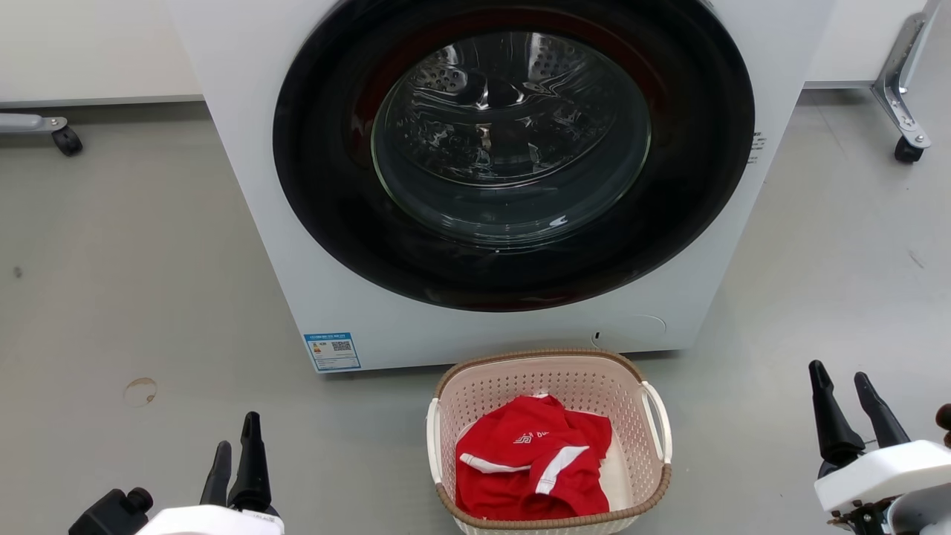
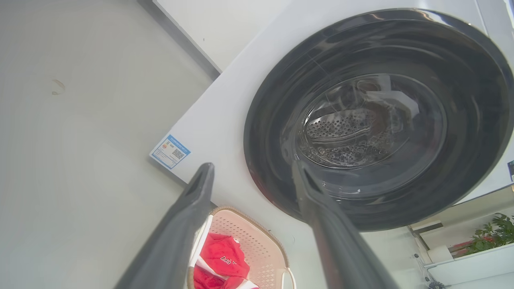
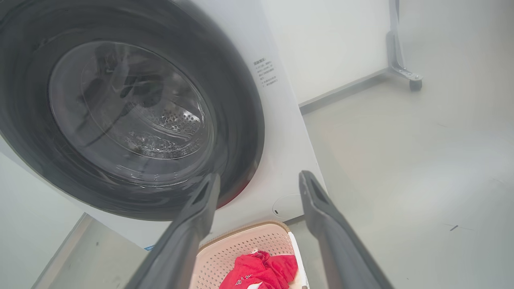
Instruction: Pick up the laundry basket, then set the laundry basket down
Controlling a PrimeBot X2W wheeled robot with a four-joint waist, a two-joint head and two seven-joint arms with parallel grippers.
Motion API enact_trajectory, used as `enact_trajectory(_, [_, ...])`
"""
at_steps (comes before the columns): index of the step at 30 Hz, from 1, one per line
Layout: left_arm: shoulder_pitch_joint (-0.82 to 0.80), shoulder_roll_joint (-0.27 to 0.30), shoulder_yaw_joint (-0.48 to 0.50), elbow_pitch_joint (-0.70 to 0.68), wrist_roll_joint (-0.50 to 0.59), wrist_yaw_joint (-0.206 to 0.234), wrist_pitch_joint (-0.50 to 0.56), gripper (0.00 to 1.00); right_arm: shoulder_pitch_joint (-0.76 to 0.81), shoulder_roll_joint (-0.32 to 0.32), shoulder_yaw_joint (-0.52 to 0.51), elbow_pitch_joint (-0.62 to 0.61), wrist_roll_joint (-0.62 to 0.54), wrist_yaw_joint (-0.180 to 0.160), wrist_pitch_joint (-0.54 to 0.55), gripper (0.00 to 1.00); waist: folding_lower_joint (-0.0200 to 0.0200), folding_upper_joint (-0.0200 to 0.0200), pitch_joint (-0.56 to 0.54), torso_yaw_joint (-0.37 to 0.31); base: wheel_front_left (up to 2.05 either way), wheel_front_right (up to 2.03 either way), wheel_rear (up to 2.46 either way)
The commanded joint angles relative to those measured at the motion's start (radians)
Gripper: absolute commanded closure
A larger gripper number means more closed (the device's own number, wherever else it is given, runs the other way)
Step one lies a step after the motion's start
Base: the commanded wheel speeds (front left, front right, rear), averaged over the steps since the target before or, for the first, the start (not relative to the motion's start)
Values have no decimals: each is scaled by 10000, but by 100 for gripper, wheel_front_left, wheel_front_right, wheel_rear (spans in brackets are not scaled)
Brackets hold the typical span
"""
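Both spread wide, empty: left end effector [image 1: 237,432], right end effector [image 1: 839,371].

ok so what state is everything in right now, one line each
washer door: shut
laundry basket: upright on the floor, not held
red garment: crumpled inside the laundry basket
left gripper: open, empty, apart from the laundry basket
right gripper: open, empty, apart from the laundry basket

Grey floor [image 1: 111,282]: white washer [image 1: 513,171] stands on it; laundry basket [image 1: 565,383] sits just in front of its base (contact cannot be told). Castered leg [image 1: 67,140] far left, round scuff [image 1: 140,391] nearer
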Motion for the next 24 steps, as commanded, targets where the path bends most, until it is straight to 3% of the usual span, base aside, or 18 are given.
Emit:
enact_trajectory(1, [-106, 134, 98, -325, 393, 56, -147, 0, -352, -286, 182, -246, -432, 34, -210, 0, -1, 0, -1, 8, 0, 0, 0])
enact_trajectory(24, [35, 169, -97, -448, 2728, 241, -821, 0, -390, -540, 1096, -77, -2345, 45, -885, 0, -1, 0, -27, 48, 0, 0, 0])
